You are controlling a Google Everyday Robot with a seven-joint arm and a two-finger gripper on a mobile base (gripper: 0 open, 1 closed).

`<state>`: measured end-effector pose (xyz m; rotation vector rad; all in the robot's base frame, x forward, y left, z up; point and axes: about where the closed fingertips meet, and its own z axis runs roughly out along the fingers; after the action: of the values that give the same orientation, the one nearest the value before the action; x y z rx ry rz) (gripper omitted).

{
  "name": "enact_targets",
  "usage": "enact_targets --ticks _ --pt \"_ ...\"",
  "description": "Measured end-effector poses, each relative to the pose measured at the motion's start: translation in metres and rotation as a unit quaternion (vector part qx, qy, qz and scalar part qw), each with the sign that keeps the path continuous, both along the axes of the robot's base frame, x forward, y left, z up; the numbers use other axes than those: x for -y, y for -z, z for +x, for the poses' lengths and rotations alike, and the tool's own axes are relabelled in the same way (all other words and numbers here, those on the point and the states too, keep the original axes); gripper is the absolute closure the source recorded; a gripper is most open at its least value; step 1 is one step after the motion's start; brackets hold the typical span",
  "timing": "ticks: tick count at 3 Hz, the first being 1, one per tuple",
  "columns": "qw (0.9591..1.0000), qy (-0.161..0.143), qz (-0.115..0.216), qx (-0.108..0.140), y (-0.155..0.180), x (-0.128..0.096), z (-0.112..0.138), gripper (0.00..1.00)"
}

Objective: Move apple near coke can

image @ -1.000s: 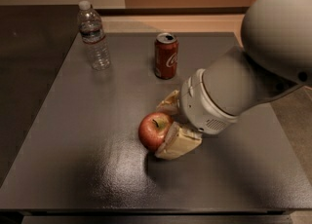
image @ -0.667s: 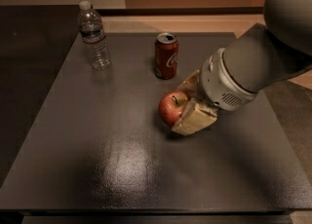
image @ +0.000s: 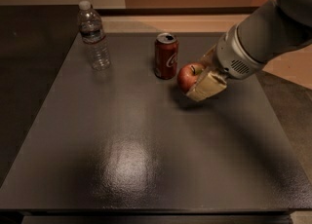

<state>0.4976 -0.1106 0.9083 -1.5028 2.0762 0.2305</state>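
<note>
Beside can (image: 166, 56), claw (image: 201, 75) clasping apple (image: 185, 78), bottle (image: 94, 37) apart

White Coca-Cola script, partly turned away, on the coke can (image: 166, 56) near the desk's (image: 146, 159) far edge. The water bottle (image: 94, 35) label is unreadable. The gripper (image: 199, 81), just right of the can, clasps the apple (image: 186, 76).

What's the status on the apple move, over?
Copy: end effector shut on apple, close beside coke can. Apple not yet released. Nothing between them; water bottle stands apart near far table corner.
</note>
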Motion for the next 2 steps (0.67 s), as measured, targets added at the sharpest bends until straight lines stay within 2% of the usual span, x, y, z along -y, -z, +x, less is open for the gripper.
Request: enact_targets --ticks 2 --pt "0.9995 0.030 -0.005 -0.007 0.024 0.009 0.039 1.00"
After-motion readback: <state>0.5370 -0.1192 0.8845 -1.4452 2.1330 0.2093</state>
